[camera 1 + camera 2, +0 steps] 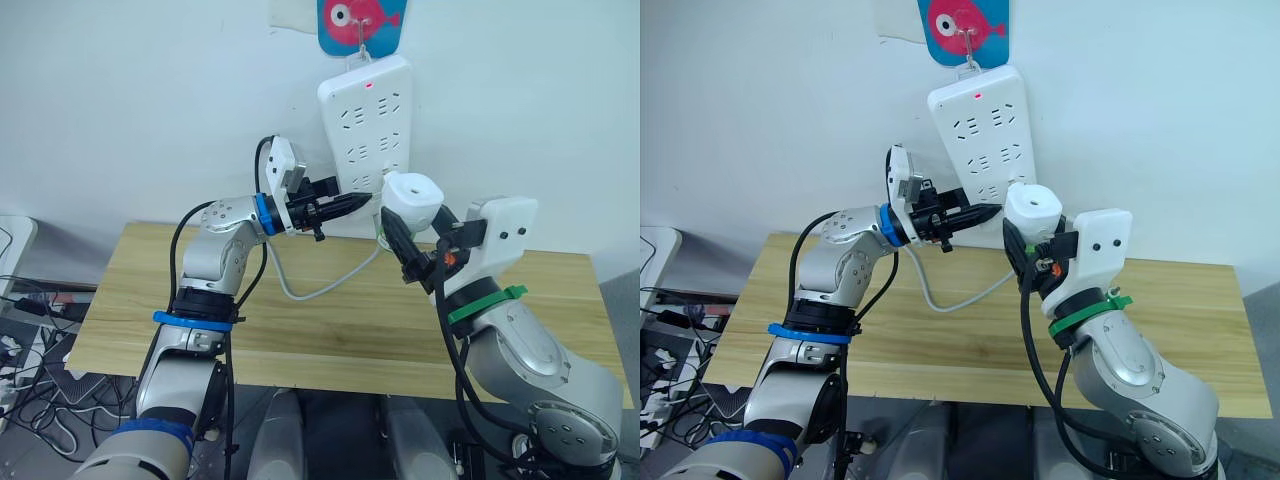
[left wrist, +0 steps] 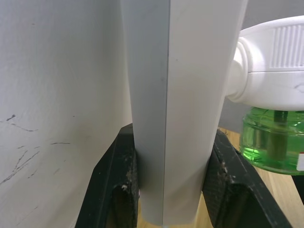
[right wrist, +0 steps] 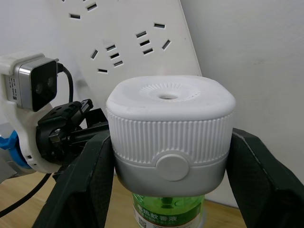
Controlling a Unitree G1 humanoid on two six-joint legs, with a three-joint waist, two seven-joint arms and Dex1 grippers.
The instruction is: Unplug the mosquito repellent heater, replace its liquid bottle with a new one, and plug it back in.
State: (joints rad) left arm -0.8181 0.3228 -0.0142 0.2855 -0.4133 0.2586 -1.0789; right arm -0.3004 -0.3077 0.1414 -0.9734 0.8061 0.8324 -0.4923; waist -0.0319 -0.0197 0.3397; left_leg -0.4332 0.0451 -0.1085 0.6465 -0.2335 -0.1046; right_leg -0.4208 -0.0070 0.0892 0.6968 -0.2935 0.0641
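The mosquito repellent heater (image 3: 170,128) is a white rounded unit with a vent hole on top and a green liquid bottle (image 3: 166,206) screwed in below. My right gripper (image 3: 171,180) is shut on the heater, one black finger on each side. It holds the heater upright against the lower face of the white power strip (image 1: 365,130) on the wall. In the left wrist view the heater's round back (image 2: 237,71) touches the strip; its prongs are hidden. My left gripper (image 2: 173,190) is shut on the strip's lower edge, left of the heater (image 1: 412,200).
A red light (image 1: 369,85) glows near the strip's top, which hangs from a hook on a pink fish sign (image 1: 360,20). Its grey cable (image 1: 320,285) droops over the wooden table (image 1: 330,330). Loose cables (image 1: 30,340) lie on the floor at the left.
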